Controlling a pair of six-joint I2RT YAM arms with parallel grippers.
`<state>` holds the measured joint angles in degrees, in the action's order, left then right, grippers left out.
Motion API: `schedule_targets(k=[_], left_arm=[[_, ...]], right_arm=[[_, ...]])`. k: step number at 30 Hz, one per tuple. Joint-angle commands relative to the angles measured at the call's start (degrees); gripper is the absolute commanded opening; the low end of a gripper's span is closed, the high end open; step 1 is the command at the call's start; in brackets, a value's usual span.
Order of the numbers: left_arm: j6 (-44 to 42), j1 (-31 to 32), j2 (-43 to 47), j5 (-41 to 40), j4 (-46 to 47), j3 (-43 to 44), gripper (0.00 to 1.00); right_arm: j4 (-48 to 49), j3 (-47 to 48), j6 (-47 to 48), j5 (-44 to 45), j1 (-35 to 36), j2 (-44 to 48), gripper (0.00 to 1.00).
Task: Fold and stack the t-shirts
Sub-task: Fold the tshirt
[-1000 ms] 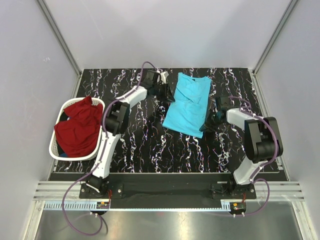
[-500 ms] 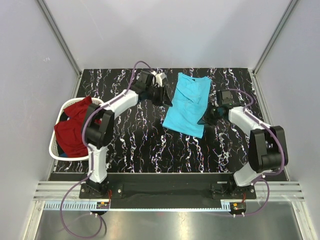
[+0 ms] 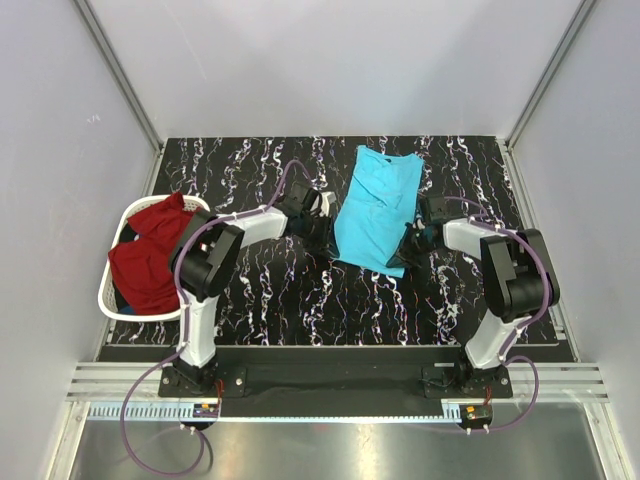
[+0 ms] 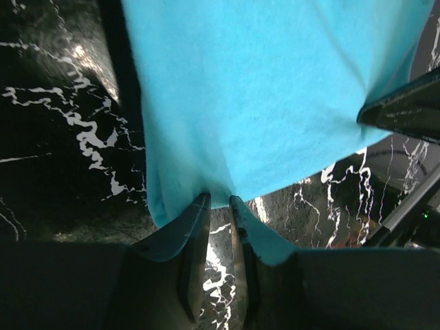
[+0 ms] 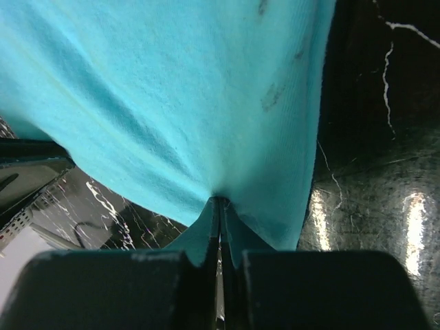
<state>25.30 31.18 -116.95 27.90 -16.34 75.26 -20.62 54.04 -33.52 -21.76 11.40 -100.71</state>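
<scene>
- Turquoise t-shirt lies on table; long axis runs far to near, collar far, hem near and skewed leftward.
- Left gripper, slightly open, is at left hem corner.
- Right gripper, jaws pressed together, pinches right hem corner.

No readable text, label, brand, number or sign.

The bright turquoise-blue cloth t-shirt shows only plain knit, even up close in both wrist views. The dark red cloth t-shirt and the white plastic laundry basket at the left edge of the black, white-veined tabletop show no print that can be made out. The small coloured fittings on the metal rail along the near edge are too small to tell.
</scene>
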Motion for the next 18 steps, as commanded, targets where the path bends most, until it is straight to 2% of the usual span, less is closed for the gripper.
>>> schedule_targets(k=[1,4,9,11,12,18], left_arm=[[-1.9,0.4,0.8,-9.7,-0.1,-2.0,0.25],[-3.1,1.5,1.5,-13.1,-2.4,-1.8,0.25],[-2.4,2.3,6.2,-9.3,-2.8,-0.8,0.29],[-2.2,2.3,8.6,-7.2,-3.2,0.0,0.31],[-2.4,2.3,8.9,-7.4,-4.8,0.4,0.33],[-3.2,1.2,9.0,-8.3,-7.7,0.8,0.39]], right_arm=[[0.7,-2.7,1.0,4.3,-0.2,0.7,0.01],[0.1,-3.7,1.3,5.6,-0.1,2.8,0.01],[-3.6,-1.5,1.9,6.4,-0.1,6.6,0.03],[-5.2,-1.0,1.4,6.4,-0.1,9.3,0.07],[-5.6,-1.0,0.2,6.3,-0.1,10.3,0.12],[-7.1,-1.6,-2.6,7.6,-0.1,14.2,0.18]])
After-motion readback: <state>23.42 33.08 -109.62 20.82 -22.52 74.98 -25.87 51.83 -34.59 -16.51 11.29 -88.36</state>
